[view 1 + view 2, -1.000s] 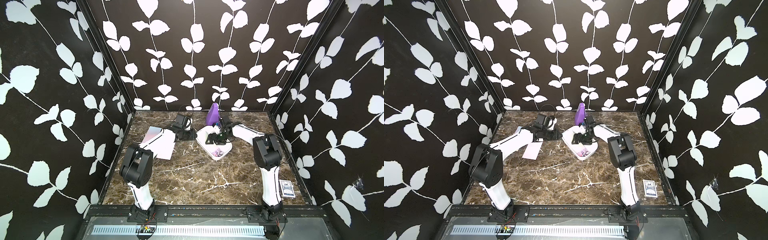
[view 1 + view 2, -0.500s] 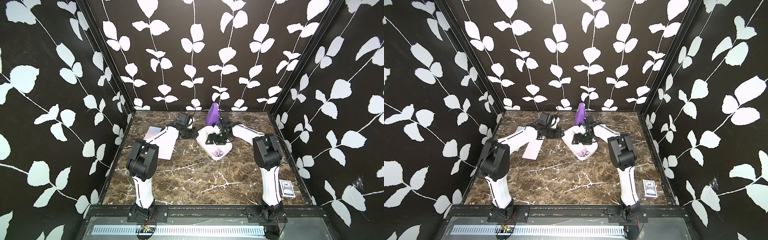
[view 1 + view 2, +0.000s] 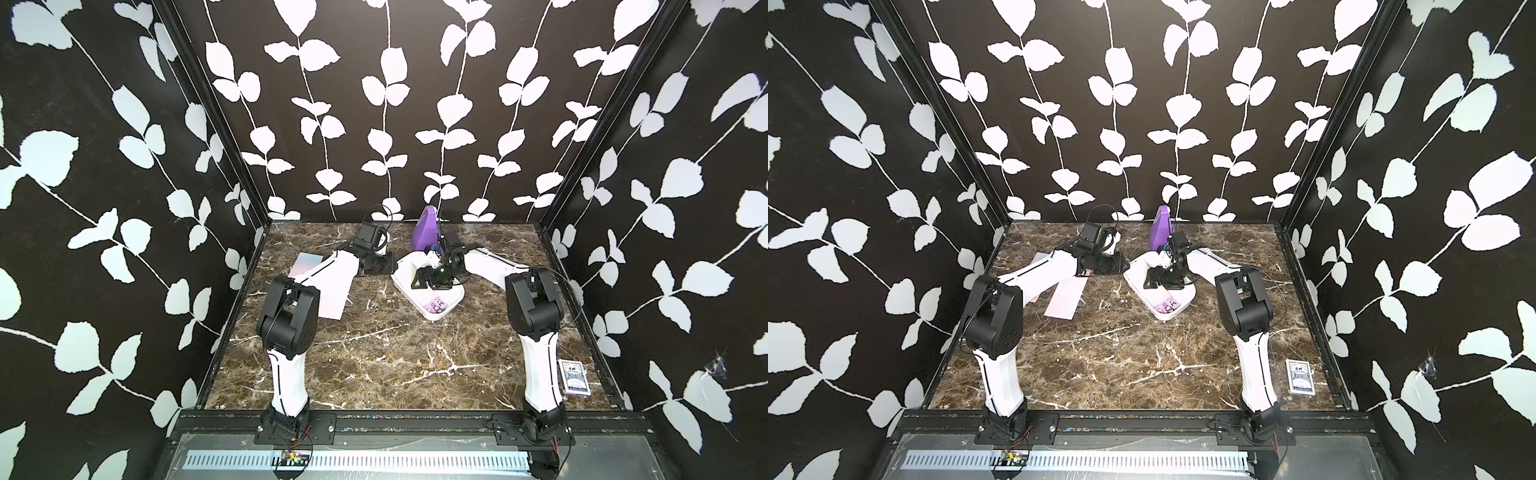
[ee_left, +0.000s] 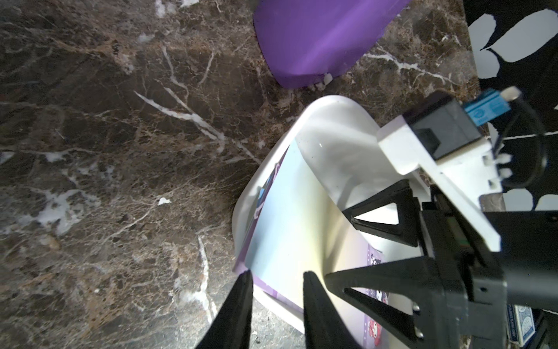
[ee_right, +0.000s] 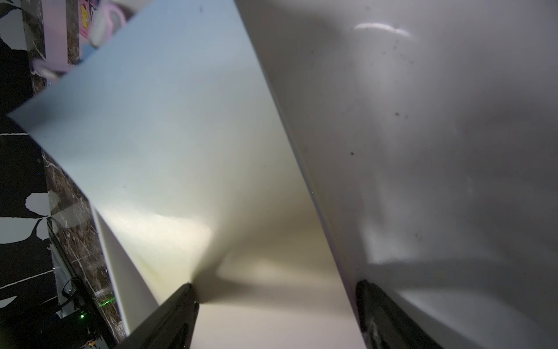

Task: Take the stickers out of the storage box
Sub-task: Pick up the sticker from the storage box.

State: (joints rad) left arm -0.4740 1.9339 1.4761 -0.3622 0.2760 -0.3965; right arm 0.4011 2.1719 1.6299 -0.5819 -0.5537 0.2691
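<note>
Black walls printed with white leaf vines [image 3: 353,137] close in a brown marble-patterned tabletop [image 3: 374,353], where we find two robot arms meeting over a shallow white plastic storage box [image 3: 441,319]. The left gripper [image 4: 276,275], jaws narrowly parted and clamped on nothing we can see, hovers at the box's rim. There the corner of a long pastel-gradient sticker sheet [image 4: 290,211] rides up over the edge. The right gripper [image 5: 274,290] stands inside the box, jaws spread wide and empty. One fingertip [image 5: 175,317] presses the tilted sheet and the other sits over the bare white floor.

We judge the step to be the left gripper picking the sheet from the box. The left jaws should close on the raised corner alone, clear of the rim, then draw the sheet out lengthwise so it does not buckle.

Further stickers [image 3: 435,306] show cartoon-printed ends at the box's near end, though we cannot tell how many. Others lie flat on the table [image 3: 1065,299] beneath the left arm. A purple pyramid-shaped object [image 3: 426,232] stands just behind the box, and the right wrist crowds the box from above. A blue-patterned card pack [image 3: 574,376] lies well apart.
</note>
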